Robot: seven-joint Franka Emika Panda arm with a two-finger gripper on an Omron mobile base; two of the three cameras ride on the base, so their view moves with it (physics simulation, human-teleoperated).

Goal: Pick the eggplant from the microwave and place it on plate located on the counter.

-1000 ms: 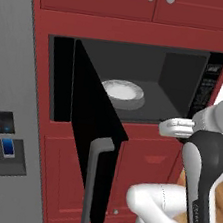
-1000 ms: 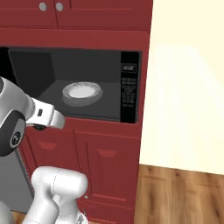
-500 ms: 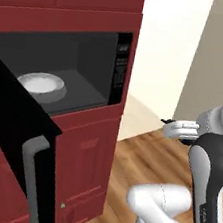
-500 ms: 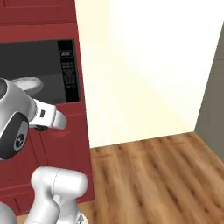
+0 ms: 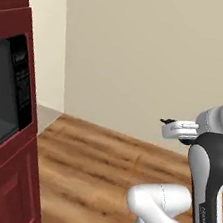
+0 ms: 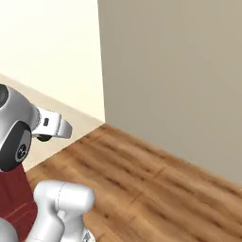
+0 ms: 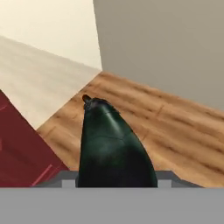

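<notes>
Holding the eggplant (image 7: 111, 151), the hand (image 5: 168, 123) is closed narrow on it, the dark glossy body rising straight out from between the fingers in the hand view, stem tip pointing away toward the wood floor (image 7: 175, 131). In the left base view the hand hangs in open air well to the right of the microwave (image 5: 6, 103), its dark tip just showing ahead of the white wrist, above the floor and before the beige wall (image 5: 151, 59). The microwave sits at the left edge in its dark red cabinet (image 5: 6, 184), cavity open toward the camera. In the right base view the wrist lies near the wall corner (image 6: 100, 61).
</notes>
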